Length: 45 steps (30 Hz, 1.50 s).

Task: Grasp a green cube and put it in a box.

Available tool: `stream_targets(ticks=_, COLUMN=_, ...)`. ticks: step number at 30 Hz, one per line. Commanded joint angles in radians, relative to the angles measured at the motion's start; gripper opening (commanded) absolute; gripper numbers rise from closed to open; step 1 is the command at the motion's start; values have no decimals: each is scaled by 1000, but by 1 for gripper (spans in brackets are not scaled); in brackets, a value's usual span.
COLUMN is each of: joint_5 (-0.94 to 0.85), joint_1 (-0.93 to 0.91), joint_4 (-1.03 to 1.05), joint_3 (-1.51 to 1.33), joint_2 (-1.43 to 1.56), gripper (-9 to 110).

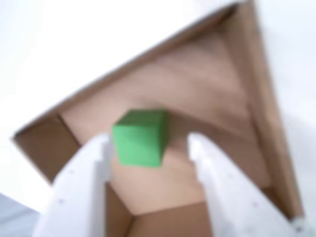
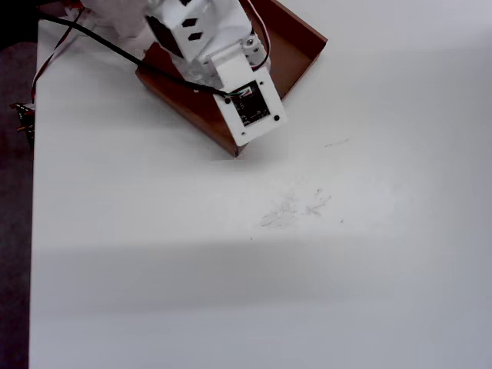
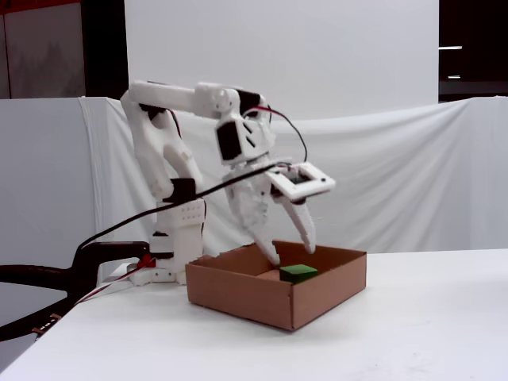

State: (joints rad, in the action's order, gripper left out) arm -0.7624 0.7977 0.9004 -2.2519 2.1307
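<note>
We see one green cube (image 1: 139, 138). It sits on the brown floor inside the box (image 1: 212, 94). In the wrist view the cube lies between the two white fingers (image 1: 79, 182), nearer the left one, and we cannot tell if that finger touches it. The fingers are spread wide apart, much wider than the cube, so the gripper (image 1: 150, 143) is open and holds nothing.

We count one box, one arm and one gripper. The wrist view is blurry, so the cube's edges look soft. That view cuts the box off too: we see several corners, parts of the walls and part of the floor.

In the fixed view the green cube (image 3: 298, 272) peeks over the near wall of the box (image 3: 262, 298), and only its top part shows. The gripper (image 3: 290, 252) points down into the box, with its two tips just above and behind the cube. This view shows the whole white arm (image 3: 171, 159) standing behind the box on the white table (image 3: 413, 333).

In the overhead view we cannot see the cube at all, because the arm (image 2: 223, 61) covers the middle of the box (image 2: 304, 42). Only the walls and corners of the box show around it. A black cable (image 2: 100, 42) runs across the table (image 2: 307, 269) toward the arm.
</note>
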Motion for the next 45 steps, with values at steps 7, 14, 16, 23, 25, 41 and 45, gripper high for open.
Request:
stream_targets(ticks=7, joint_5=6, joint_1=-555, joint_4=-17, joint_3=-60, joint_2=305, gripper=22)
stream_targets(ticks=14, joint_5=8, joint_1=-916, joint_4=37, joint_3=-407, joint_2=603, gripper=22)
stream_targets(ticks=16, joint_5=8, joint_1=-939, joint_4=58, joint_3=-503, joint_2=719, gripper=22)
stream_targets(ticks=23, joint_5=8, joint_1=-882, joint_4=140, joint_3=-703, joint_2=969, gripper=22)
stream_targets(ticks=25, joint_5=8, joint_1=-884, joint_4=163, joint_3=-719, joint_2=992, gripper=22)
stream_targets(ticks=41, joint_5=9, joint_1=-876, joint_4=321, joint_3=-719, joint_2=1054, gripper=22)
stream_targets(ticks=45, joint_5=9, joint_1=-876, joint_4=321, joint_3=-719, joint_2=1054, gripper=22)
